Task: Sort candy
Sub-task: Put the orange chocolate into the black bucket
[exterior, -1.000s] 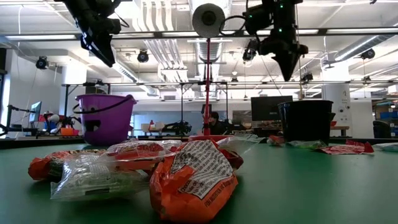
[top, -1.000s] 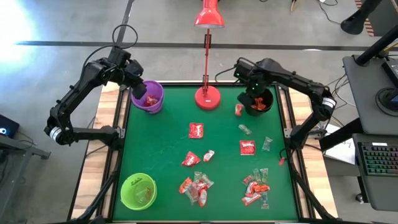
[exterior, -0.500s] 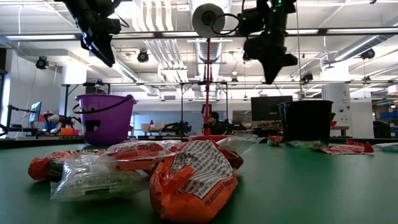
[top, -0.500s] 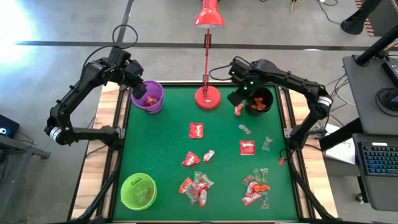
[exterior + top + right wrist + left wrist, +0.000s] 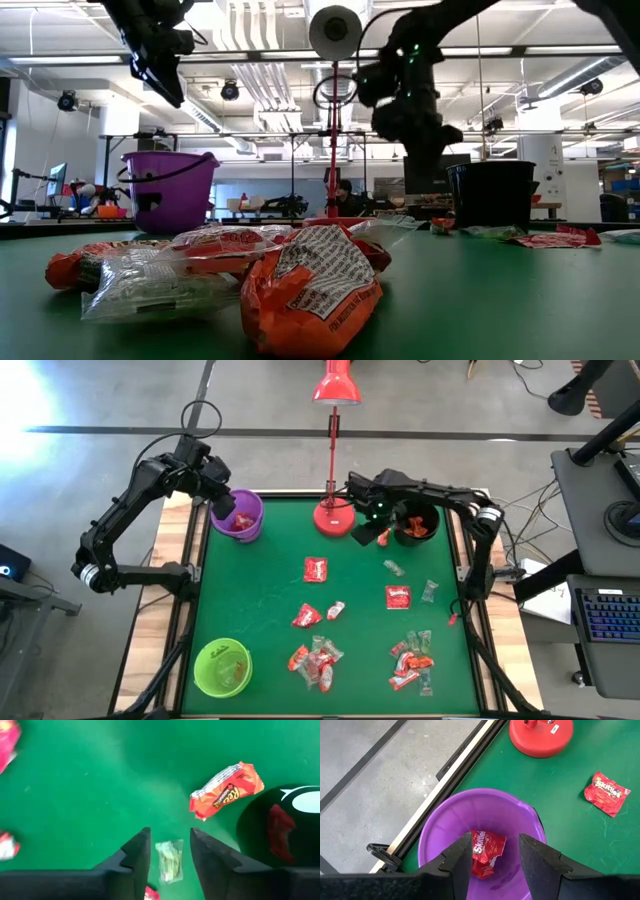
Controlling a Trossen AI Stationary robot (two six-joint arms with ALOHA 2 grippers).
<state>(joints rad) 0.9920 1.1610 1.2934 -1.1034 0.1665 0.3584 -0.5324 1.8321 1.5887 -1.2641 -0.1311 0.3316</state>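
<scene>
Both empty: left gripper [image 5: 492, 855] parted over purple bucket [image 5: 440, 822], right gripper [image 5: 167, 847] parted above candy [image 5: 226, 790]

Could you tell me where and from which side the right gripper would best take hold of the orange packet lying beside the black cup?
Probably across its narrow middle, from straight above. The orange packet lies flat on the green table, close to the black cup but apart from it. Keep the right gripper, open now, turned so neither finger lands on the cup side.
</scene>
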